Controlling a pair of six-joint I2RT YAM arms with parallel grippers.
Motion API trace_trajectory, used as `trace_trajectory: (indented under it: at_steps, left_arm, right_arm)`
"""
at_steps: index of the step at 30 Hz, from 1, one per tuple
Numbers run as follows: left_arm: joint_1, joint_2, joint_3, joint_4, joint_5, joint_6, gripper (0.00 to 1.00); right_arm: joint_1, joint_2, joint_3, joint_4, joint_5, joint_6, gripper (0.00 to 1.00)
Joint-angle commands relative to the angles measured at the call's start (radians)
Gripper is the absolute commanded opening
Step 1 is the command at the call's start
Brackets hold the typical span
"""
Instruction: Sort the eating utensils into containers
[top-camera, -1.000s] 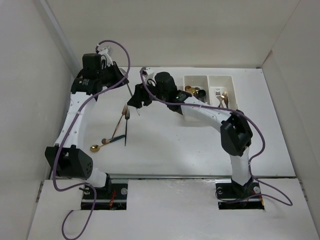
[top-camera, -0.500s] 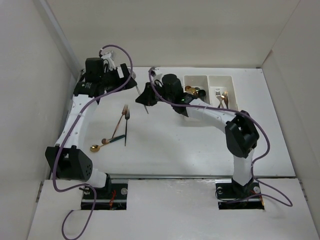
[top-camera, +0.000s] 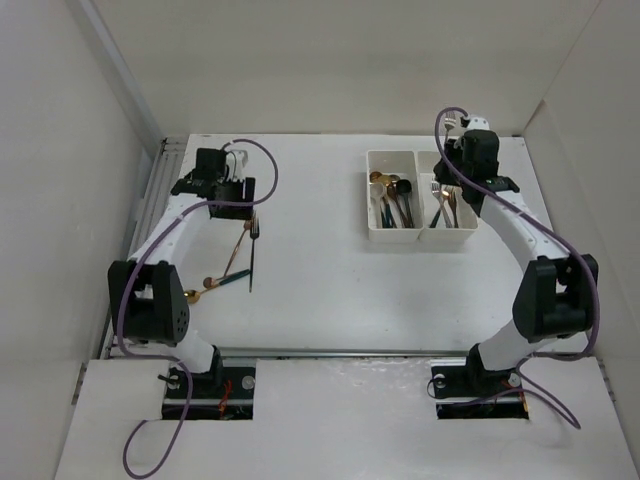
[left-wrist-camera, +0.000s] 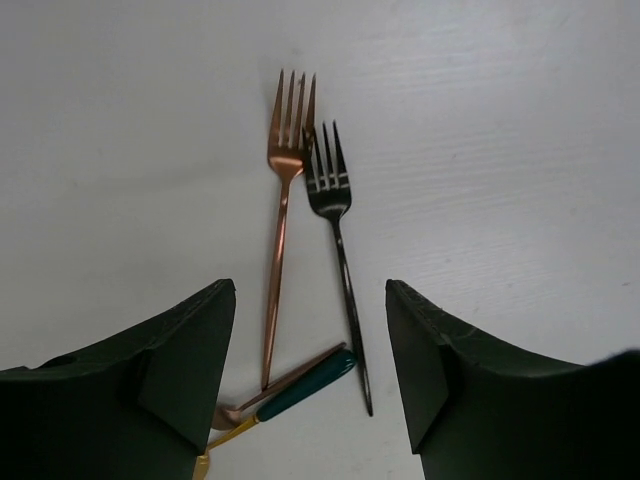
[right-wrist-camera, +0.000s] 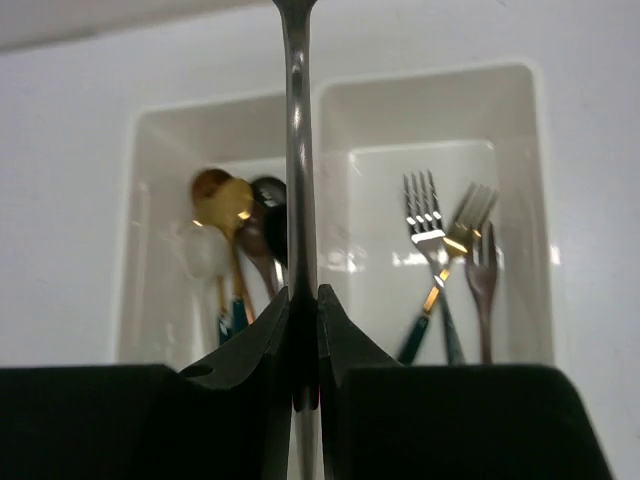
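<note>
Tray (top-camera: 420, 237): white, shallow, open-topped; two adjoining rectangular compartments side by side.
Left compartment (right-wrist-camera: 133, 250): held the spoons, with gold, copper, black and pale bowls bunched at the far end; two handles dark green.
Right compartment (right-wrist-camera: 538, 200): held about three forks, silver, gold and a darker one, tines toward the far end; one handle dark green.
Silver utensil (right-wrist-camera: 298, 180): slim handle, stood upright over the tray's dividing wall, clamped in the right gripper (right-wrist-camera: 303, 340); fork tines in view above it.
Copper fork (left-wrist-camera: 283, 240): lay flat, well left of the tray.
Black fork (left-wrist-camera: 340, 250): lay just beside it on the tray side, heads close, handles diverging.
Green-handled gold spoon (left-wrist-camera: 300, 383): lay across the copper fork's handle end.
Copper piece (left-wrist-camera: 233, 412): lay alongside that spoon; kind unclear.
</note>
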Motion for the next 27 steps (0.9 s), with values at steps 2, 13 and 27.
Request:
trace_trajectory:
  at_steps: [2,13,27]
  left_arm:
    - [0.000,0.081,-0.045,0.014,-0.041,0.107,0.58]
    - [0.000,0.213,-0.087,0.044,-0.077,0.137,0.52]
    - [0.000,0.398,-0.027,0.057,-0.103,0.137,0.28]
  right_arm:
    - [-0.028,0.025,-0.002,-0.149,0.081,-0.127,0.00]
    - [-0.048,0.263,0.157,-0.283,0.129,-0.156,0.41]
    - [-0.048,0.124,0.127,-0.274,0.109,-0.156,0.48]
